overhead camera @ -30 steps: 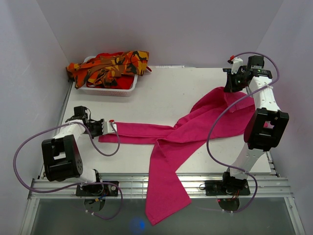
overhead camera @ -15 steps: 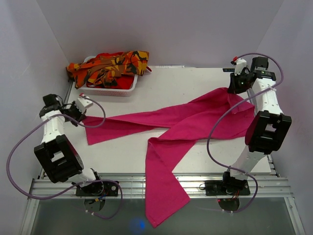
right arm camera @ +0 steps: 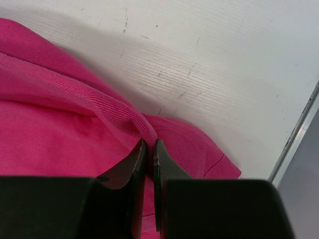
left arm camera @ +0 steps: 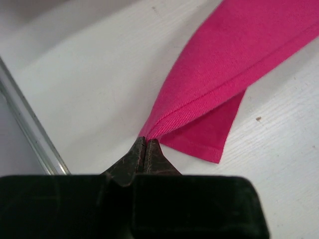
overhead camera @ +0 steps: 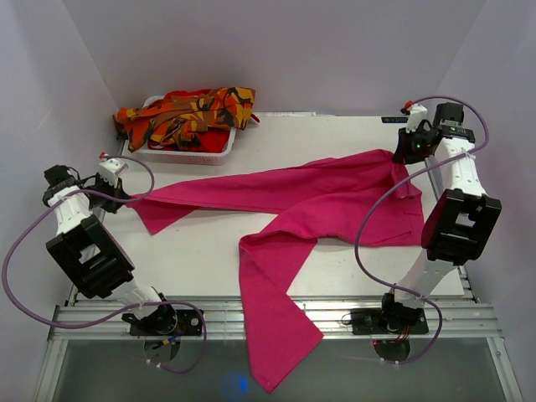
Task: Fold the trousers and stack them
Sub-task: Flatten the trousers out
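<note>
The magenta-pink trousers (overhead camera: 335, 201) lie spread across the white table. One leg is stretched out to the left. The other leg (overhead camera: 276, 335) hangs over the near edge. My left gripper (overhead camera: 124, 196) at the far left is shut on the hem corner of the stretched leg (left arm camera: 229, 59); its tips (left arm camera: 145, 142) pinch the cloth edge. My right gripper (overhead camera: 403, 156) at the back right is shut on a ridge of the waist cloth (right arm camera: 50, 134), its tips (right arm camera: 148, 144) close around the fold. The orange camouflage trousers (overhead camera: 188, 109) are heaped on the basket.
A white slotted basket (overhead camera: 180, 157) stands at the back left corner under the orange pair. A metal rail (left arm camera: 30, 124) runs along the table's left edge, close to my left gripper. The table's right edge (right arm camera: 294, 134) is near my right gripper.
My left gripper closed on the leg hem and drew it left and back, pulling the leg out. The right gripper shifted slightly right with the waist, and the cloth lies more stretched.
</note>
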`<action>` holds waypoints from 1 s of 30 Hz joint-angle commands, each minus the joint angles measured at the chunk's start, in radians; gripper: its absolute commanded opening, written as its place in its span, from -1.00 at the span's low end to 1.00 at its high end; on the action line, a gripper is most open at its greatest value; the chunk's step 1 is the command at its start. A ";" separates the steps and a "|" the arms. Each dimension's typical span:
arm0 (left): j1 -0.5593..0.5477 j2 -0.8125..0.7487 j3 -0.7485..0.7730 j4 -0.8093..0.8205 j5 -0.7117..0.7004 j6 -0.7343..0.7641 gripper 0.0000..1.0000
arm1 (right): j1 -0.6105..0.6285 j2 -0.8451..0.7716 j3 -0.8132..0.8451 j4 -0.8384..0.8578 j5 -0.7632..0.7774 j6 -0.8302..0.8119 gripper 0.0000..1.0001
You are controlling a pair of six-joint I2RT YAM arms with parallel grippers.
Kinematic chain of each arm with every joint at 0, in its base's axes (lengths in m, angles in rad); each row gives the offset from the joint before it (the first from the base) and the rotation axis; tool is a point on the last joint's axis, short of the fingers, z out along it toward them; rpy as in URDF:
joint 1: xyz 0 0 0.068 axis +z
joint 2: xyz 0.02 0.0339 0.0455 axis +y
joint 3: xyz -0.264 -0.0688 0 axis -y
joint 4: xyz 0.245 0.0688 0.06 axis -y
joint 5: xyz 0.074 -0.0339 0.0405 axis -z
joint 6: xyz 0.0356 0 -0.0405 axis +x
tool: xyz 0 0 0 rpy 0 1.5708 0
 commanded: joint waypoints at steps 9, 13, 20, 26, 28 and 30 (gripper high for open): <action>0.005 -0.192 -0.367 -0.606 -0.107 1.100 -1.00 | -0.029 0.135 0.123 0.072 0.205 0.008 -0.85; -0.001 -0.381 -0.533 -0.650 -0.208 1.302 -1.00 | -0.032 0.143 0.131 0.071 0.211 0.006 -0.85; -0.194 -0.557 -0.552 -0.653 -0.110 1.198 -0.82 | -0.032 0.157 0.117 0.064 0.186 0.023 -0.84; -0.260 -0.628 -0.445 -0.648 0.103 0.987 0.46 | -0.032 0.155 0.117 0.057 0.186 0.017 -0.85; -0.262 -0.454 -0.339 -0.643 0.174 0.835 0.88 | -0.032 0.151 0.117 0.054 0.180 0.012 -0.85; -0.261 -0.297 -0.152 -0.616 0.191 0.544 0.96 | -0.031 0.154 0.119 0.052 0.171 0.014 -0.84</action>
